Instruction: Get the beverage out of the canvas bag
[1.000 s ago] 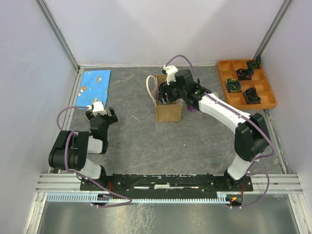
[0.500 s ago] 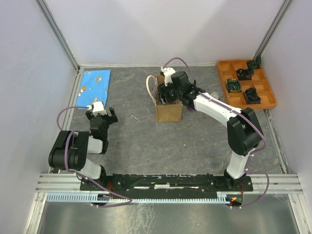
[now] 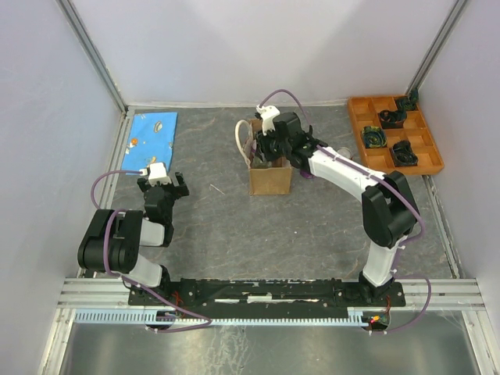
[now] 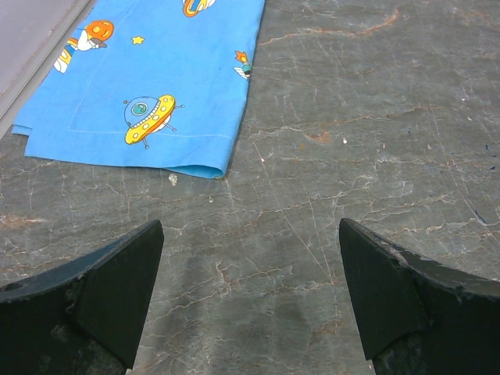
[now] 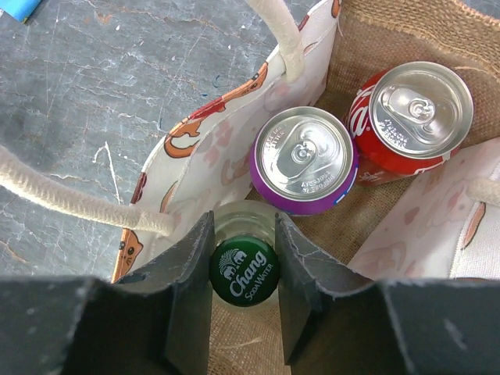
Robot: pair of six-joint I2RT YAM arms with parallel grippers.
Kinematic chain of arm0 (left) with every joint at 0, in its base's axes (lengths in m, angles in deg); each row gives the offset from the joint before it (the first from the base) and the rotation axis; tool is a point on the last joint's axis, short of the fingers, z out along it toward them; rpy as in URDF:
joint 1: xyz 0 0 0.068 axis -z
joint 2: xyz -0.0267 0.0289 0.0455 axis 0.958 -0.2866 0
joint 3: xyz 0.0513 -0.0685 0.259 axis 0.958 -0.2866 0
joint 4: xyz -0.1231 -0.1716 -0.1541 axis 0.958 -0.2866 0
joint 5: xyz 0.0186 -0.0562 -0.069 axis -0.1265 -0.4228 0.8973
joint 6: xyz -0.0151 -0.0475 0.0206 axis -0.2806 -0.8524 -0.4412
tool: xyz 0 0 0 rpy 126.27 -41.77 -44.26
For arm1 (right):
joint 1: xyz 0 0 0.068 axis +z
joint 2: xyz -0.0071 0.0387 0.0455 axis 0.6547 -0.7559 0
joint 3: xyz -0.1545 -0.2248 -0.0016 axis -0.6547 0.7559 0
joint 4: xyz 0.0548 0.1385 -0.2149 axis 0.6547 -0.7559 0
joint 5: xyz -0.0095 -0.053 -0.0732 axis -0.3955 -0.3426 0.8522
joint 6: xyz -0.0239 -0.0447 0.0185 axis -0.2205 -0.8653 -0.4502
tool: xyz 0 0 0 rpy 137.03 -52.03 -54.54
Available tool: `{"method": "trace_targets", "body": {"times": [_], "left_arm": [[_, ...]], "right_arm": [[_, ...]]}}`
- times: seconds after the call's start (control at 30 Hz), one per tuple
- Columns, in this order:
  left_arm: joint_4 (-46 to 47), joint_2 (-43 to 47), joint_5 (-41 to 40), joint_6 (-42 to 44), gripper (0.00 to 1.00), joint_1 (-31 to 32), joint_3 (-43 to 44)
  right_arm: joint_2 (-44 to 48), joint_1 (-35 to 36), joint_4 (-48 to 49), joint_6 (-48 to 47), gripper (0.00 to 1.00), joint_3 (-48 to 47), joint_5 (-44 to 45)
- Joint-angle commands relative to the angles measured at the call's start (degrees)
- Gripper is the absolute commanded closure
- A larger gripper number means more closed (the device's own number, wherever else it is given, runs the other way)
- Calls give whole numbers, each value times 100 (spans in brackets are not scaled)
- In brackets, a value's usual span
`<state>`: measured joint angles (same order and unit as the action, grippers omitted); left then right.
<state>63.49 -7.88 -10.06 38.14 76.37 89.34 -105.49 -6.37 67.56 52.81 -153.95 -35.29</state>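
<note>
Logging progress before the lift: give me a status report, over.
Left fingers open above table. Right fingers shut on Chang bottle, upright inside canvas bag. Purple can and red can packed beside it; handle close by.

The only clear print is on the green cap [image 5: 244,272] of a glass bottle [image 5: 244,224] inside the canvas bag [image 5: 391,35], which stands near the middle of the counter's [image 3: 312,226] far edge. White letters on it read "Chang" with "SODA WATER" beneath, under a small white emblem. The red can [image 5: 367,152] shows part of a white script logo, too cut off to read. Tiny embossed lettering rings the lid of the purple can [image 5: 306,160] but is illegible.
</note>
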Motion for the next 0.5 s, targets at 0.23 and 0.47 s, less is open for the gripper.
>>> {"method": "trace_targets", "body": {"times": [0.23, 0.47], "left_arm": [[240, -36, -14, 237, 1, 18, 106], [236, -38, -19, 241, 1, 13, 106]], "right_arm": [[29, -6, 185, 81, 100, -323, 29], [151, -4, 142, 118, 100, -870, -115]]}}
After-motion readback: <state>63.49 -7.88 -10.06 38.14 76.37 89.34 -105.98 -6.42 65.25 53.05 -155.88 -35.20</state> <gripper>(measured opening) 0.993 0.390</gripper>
